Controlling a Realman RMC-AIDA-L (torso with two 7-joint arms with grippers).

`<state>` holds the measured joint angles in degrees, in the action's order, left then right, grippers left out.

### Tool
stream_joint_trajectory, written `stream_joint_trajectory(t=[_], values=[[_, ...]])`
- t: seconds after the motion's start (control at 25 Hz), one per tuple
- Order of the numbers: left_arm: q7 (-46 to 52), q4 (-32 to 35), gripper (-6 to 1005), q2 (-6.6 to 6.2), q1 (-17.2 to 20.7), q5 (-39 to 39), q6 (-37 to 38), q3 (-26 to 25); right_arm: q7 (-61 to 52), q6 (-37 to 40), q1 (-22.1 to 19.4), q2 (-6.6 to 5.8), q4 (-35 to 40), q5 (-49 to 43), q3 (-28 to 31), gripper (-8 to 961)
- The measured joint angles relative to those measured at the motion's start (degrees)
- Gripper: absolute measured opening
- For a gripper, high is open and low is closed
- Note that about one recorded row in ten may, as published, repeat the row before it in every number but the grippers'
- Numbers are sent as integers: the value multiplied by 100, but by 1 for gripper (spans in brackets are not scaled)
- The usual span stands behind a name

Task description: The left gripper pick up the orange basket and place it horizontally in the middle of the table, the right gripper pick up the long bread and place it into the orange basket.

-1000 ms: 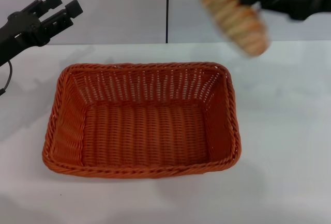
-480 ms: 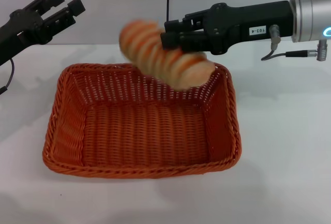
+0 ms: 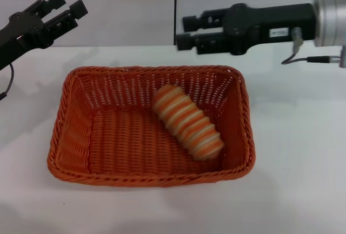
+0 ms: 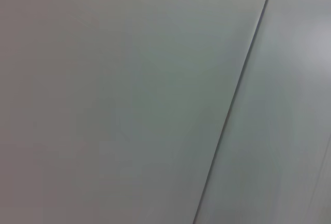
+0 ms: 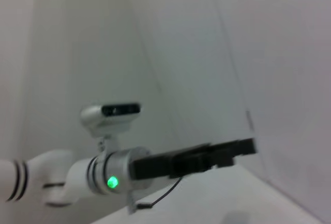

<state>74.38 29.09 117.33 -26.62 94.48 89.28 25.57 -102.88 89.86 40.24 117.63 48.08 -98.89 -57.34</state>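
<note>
While the bread (image 3: 187, 121) lies inside the basket (image 3: 70, 136), the right tool (image 3: 186, 32) gapes empty above; the left tool (image 3: 65, 9) hangs spread, empty.

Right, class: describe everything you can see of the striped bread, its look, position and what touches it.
The long bread is an oblong loaf with ridged orange and cream stripes across it. It lies on its side on the floor of the orange basket, toward the basket's right half, angled diagonally, its lower end close to the right wall. Nothing grips it: the right gripper is above the basket's far rim, open and apart from it.
</note>
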Motion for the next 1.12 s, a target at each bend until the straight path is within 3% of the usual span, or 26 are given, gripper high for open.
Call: stream_joint_trajectory(t=[0.2,0.32,0.48,0.52,0.72,0.92,1.12], values=[[-126,-13,797,47,8,-61,40,-34,276,78,-351,24,30,104,652,597],[-251,-71,797,55,10,-165,42,-44,515,97,-713,34,51,319,951,609],[-878,-502,796,56,79,-833,51,-58,1667,51,-1434,82,-148,985,1555,609],[-878,-502,796,56,79,-833,51,-58,1667,51,-1434,82,-148,985,1555,609],[-1792,-1085,796,67,205,-1720,89,-131,2924,35,-1834,85,-778,1616,2434,609],[-2906,-1778,796,81,380,-2686,289,-265,4339,15,-2065,85,-1815,2272,3824,608],[-3712,-2191,796,104,472,-3449,337,-280,5155,41,-2141,85,-2444,2840,4403,608]])
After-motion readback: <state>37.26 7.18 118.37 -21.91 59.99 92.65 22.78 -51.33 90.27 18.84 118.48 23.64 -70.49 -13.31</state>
